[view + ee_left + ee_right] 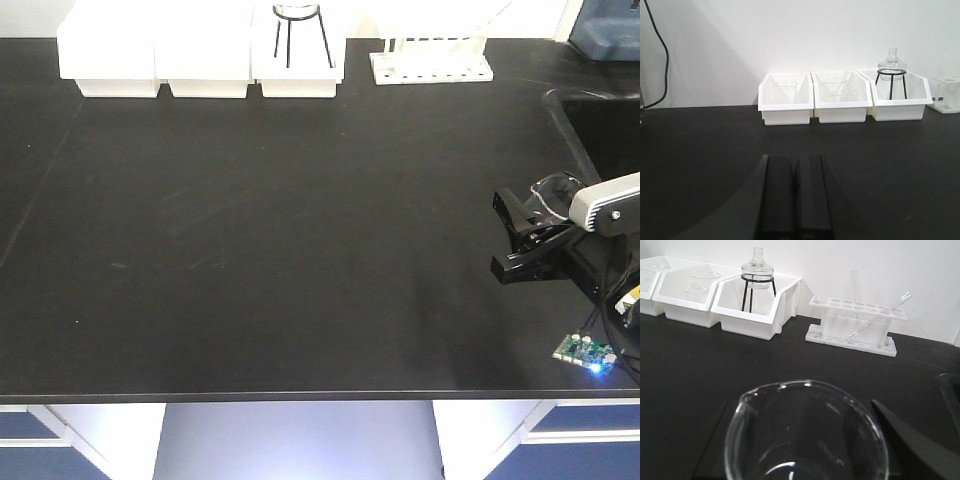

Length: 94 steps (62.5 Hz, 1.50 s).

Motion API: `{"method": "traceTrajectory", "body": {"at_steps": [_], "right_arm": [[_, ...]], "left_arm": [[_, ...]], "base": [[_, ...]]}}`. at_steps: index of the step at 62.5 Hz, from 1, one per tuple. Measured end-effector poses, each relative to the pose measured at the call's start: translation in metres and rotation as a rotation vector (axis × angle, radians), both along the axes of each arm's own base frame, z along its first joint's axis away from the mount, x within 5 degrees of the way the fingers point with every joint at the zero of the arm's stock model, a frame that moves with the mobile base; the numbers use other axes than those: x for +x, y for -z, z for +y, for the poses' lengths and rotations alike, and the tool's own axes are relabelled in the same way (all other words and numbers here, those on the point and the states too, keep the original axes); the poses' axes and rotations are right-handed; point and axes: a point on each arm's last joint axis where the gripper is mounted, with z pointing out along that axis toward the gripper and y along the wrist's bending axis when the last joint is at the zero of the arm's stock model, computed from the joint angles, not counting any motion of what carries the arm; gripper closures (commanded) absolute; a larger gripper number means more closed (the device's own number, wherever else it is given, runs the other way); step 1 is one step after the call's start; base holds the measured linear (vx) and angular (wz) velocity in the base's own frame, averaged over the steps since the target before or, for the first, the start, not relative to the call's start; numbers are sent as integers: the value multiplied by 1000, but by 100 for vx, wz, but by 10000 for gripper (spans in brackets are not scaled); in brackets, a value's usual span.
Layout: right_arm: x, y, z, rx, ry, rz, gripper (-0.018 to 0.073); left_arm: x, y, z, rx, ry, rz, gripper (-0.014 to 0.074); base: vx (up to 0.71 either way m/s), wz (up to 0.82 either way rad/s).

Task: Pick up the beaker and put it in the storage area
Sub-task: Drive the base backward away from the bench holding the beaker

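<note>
The clear glass beaker (790, 450) with its pouring lip fills the bottom of the right wrist view, held between the two dark fingers of my right gripper (805, 440). In the front view the right gripper (500, 236) hovers over the right side of the black benchtop (260, 240); the glass shows only faintly there. My left gripper (795, 165) shows only in its wrist view, jaws pressed together and empty, low over the benchtop. The storage area with the socket box is out of view.
Three white bins (200, 60) line the rear edge; the right one holds a round glass flask on a black tripod (298, 30). A white tube rack (432, 62) stands beside them. A sink (600, 125) lies at the right. A small circuit board (585, 350) hangs below the right arm.
</note>
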Motion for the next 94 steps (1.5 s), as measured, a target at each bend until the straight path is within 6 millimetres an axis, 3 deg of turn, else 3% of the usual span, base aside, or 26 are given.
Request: {"method": "traceTrajectory", "body": {"at_steps": [46,94], "right_arm": [[0,0,0,0,0,0,492],[0,0,0,-1,-1,0,492]], "left_arm": [[0,0,0,0,0,0,603],[0,0,0,0,0,0,603]], "base": [[-7,-1],[-25,-2]]}}
